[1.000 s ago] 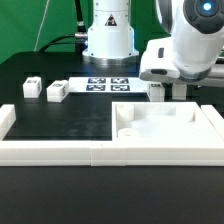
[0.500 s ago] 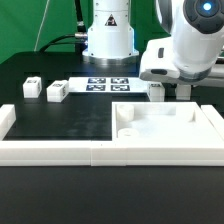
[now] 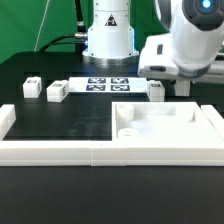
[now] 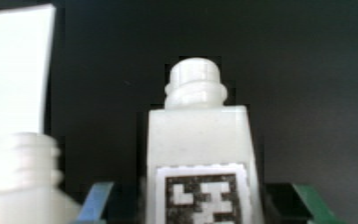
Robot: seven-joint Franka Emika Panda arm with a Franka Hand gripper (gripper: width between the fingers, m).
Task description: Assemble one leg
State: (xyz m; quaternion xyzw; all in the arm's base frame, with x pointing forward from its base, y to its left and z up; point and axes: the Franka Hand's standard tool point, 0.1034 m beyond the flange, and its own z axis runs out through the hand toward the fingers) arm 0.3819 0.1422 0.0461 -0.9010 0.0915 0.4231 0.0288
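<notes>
Your gripper has risen slightly; the leg has not moved, still standing on the table just behind the white panel. In the wrist view the fingers are closed on either side of the leg; by my judgement the grasp is made.

**White parts on black, green behind**

The leg is plain white, with a black-and-white square tag on its side. At the exterior view's left, a small post is white with a dark tag. The large panel is all white on a matte black table. The marker board is white with black-and-white squares. The arm is white and the backdrop green.
</notes>
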